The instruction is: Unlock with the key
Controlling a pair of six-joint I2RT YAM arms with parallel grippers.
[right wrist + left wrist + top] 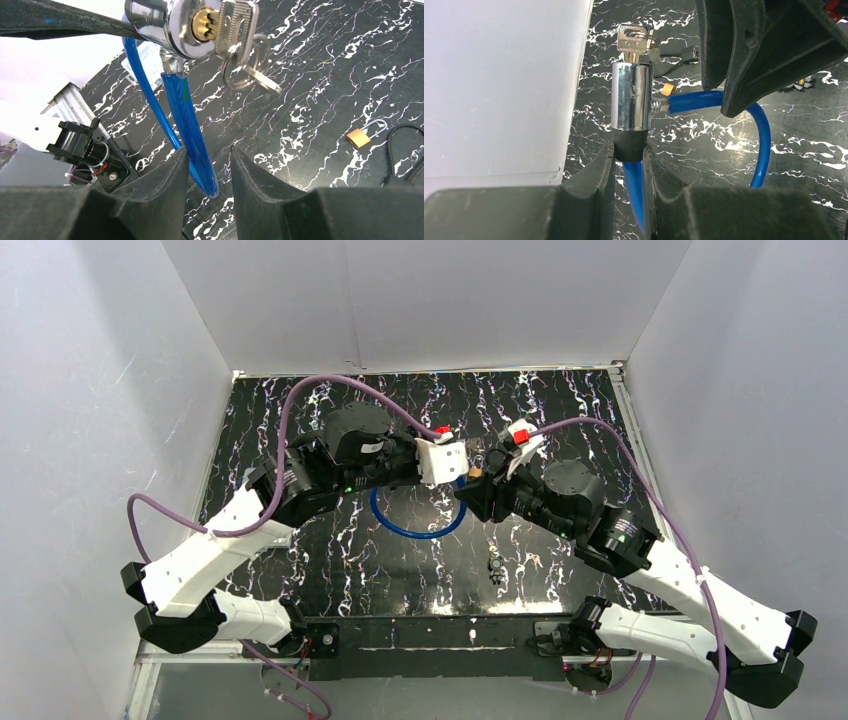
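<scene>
Risks, big to small. Blue cable (187, 115) is looping in the air well above the bench and passing btwn the fingers of the right end effector (207, 155). Its jaws are standing part open, straddling w/o clamping. Any swing now could be dragging the lock cylinder (632, 95) askew. Left end effector (629, 152) is pinching only the black collar at its 6 o'clock end, above bench centre. Key (632, 40) is sitting in the keyway at 12 o'clock, nothing gripping it. Dangling spare key (262, 80) is risking a snag.

White walls (430, 300) are enclosing three sides. Bench (560, 400) is showing glossy black marbling. Brass padlock (358, 138) is lying approx 4 o'clock from the key, well apart.
</scene>
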